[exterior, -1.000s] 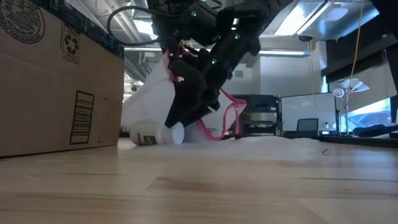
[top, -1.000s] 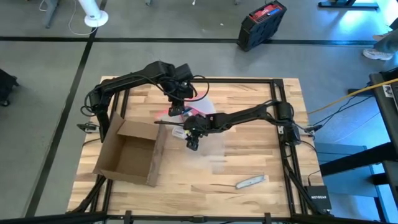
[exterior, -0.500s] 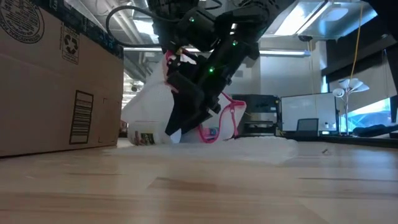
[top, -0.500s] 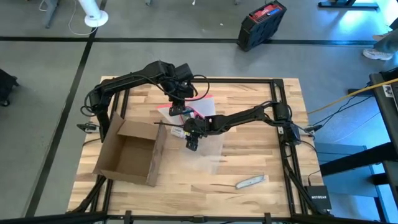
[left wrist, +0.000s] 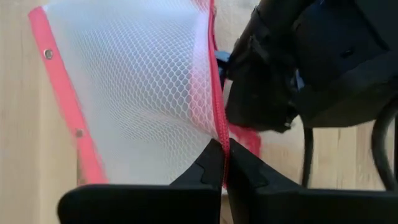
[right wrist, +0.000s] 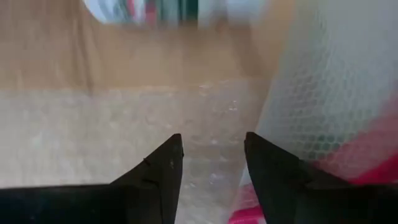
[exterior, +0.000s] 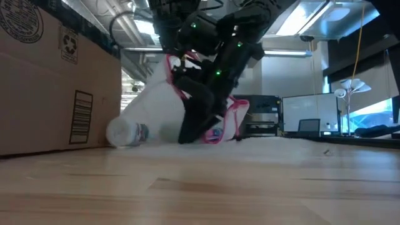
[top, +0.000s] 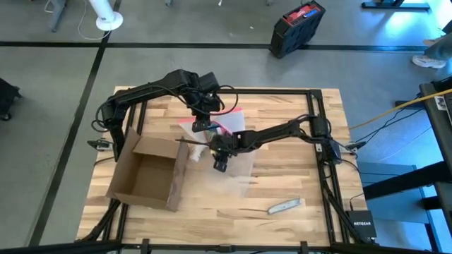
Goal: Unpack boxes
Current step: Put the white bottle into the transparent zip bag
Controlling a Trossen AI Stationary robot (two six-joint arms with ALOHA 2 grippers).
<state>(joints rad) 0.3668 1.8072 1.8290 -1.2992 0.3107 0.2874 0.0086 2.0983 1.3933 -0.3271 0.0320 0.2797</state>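
Note:
The brown cardboard box (top: 145, 176) lies open at the table's left, its printed wall (exterior: 50, 81) filling the low view's left. My left gripper (left wrist: 224, 155) is shut on a clear mesh pouch with a pink-red edge (top: 229, 121), held above the table's middle. A white bottle (top: 196, 152) lies on its side beside the box's flap (exterior: 125, 133). My right gripper (right wrist: 211, 149) stands open just right of the bottle, pointing steeply down at a clear bubble sheet (right wrist: 205, 118), next to the pouch's lower end (exterior: 225, 125). My left gripper pinches the pouch's pink zipper edge (left wrist: 217, 134) between its two fingers, coming from above and pointing steeply down. The pouch hangs below the fingers, its lower end down at the table. My right gripper's fingertips (exterior: 187, 137) reach down to the bubble sheet; whether they touch it I cannot tell.
The bubble sheet (top: 244, 173) spreads over the table's middle. A small flat grey item (top: 285, 206) lies near the front right. A black and red case (top: 296, 27) stands on the floor beyond the table. Bare wood shows at the right.
The white bottle has moved from under my right gripper toward the box and now lies beside the box's flap. My right gripper has tipped a little more downward beside the pouch. The pouch's lower end has shifted slightly.

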